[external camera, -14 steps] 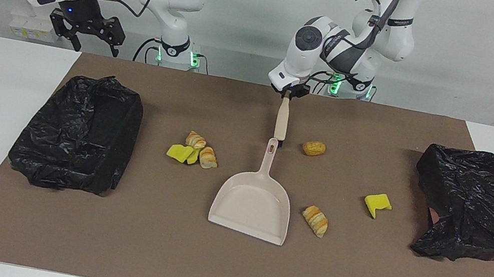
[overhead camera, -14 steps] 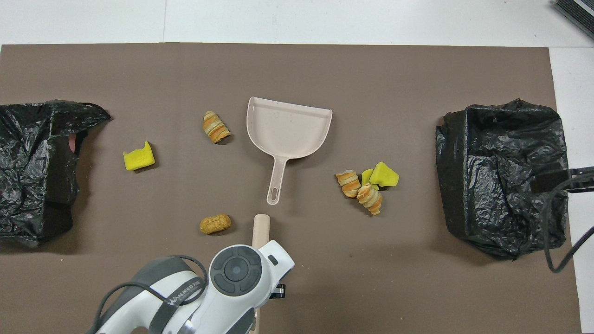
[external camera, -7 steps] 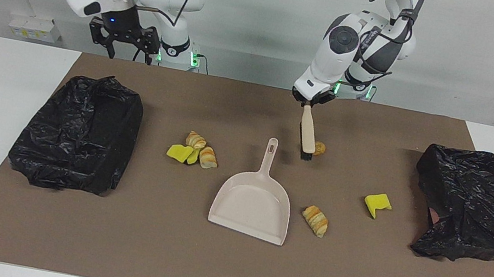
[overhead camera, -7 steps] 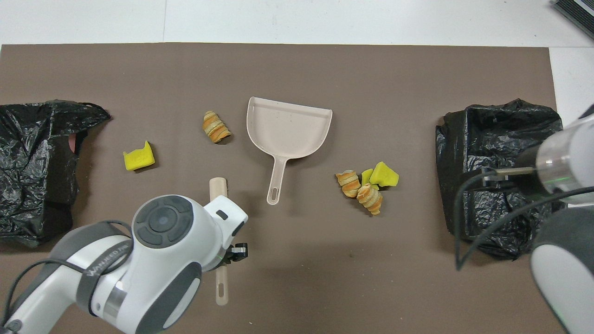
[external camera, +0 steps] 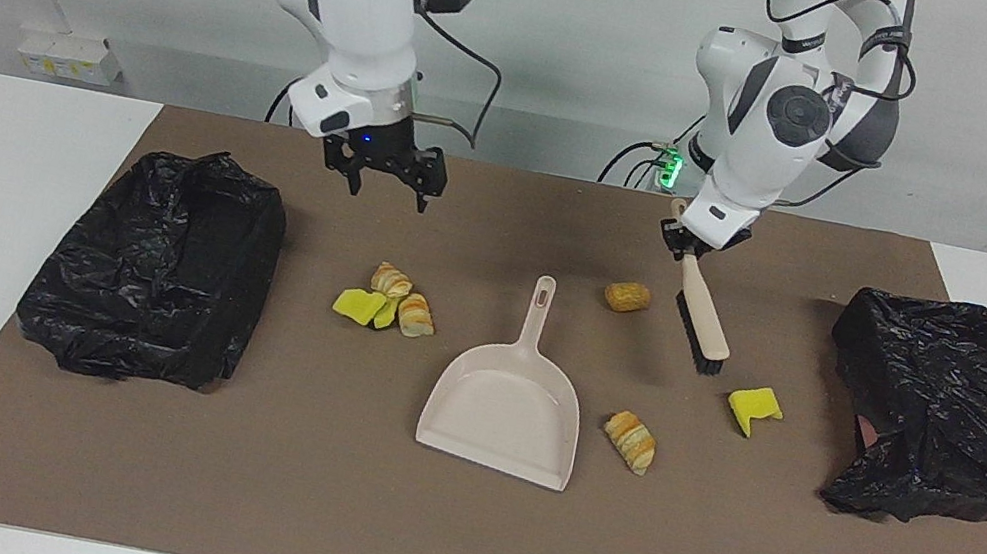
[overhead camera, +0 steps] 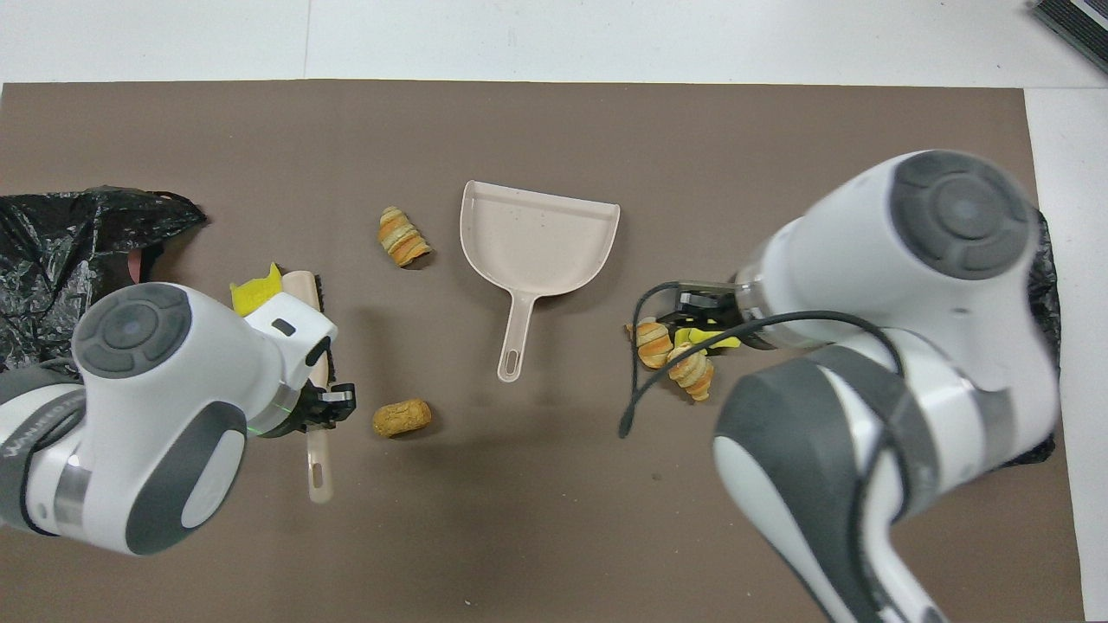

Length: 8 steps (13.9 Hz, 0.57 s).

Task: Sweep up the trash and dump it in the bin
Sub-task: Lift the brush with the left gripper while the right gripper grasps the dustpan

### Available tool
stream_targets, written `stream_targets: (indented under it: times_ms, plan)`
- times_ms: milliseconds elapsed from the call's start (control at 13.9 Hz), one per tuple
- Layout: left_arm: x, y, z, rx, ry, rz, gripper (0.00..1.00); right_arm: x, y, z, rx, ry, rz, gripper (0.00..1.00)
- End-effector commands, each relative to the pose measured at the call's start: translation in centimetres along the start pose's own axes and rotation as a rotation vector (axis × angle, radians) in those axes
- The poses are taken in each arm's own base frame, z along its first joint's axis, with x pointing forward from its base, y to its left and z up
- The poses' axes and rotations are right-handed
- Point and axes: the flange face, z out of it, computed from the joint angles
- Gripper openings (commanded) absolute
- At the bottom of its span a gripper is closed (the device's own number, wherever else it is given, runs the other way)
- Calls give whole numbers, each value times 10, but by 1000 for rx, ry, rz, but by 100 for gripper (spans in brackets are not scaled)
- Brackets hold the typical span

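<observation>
The trash lies scattered on the brown mat (external camera: 448, 533) around the beige dustpan (external camera: 505, 411). A cluster of 2 striped croissant pieces (external camera: 404, 299) and yellow sponge chunks (external camera: 360, 305) sits beside the dustpan toward the right arm's end of the table. Toward the left arm's end, a round brown bun (external camera: 627, 297) lies near the tip of the dustpan's handle, a single croissant piece (external camera: 630, 440) lies just beside the pan's mouth, and 1 yellow sponge chunk (external camera: 754, 407) lies between the pan and a bin. The dustpan rests flat with its handle pointing toward the robots and nothing in it.

The left gripper (external camera: 689, 241) is clamped tight on the handle of a small brush (external camera: 703, 316), which slants down so its dark bristles hang over the mat close to the lone yellow chunk. Whether the bristles touch the mat cannot be told. The right gripper (external camera: 383, 182) hangs with fingers spread wide, holding nothing, above the mat over the cluster in the overhead view.

2 bins lined with black bags (external camera: 156, 263) (external camera: 948, 408) stand at the 2 ends of the mat
</observation>
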Motion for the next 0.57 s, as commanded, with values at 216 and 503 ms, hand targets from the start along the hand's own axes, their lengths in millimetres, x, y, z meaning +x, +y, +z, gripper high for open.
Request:
stream_targets:
  times_ms: [216,503]
  plan:
    - [48,-107,5,-31,44,41,0,2,-112,89,77,-2,129,100]
    - [71,-170,38,-43,51,70,0,-7,-154,148,68,67,35,100]
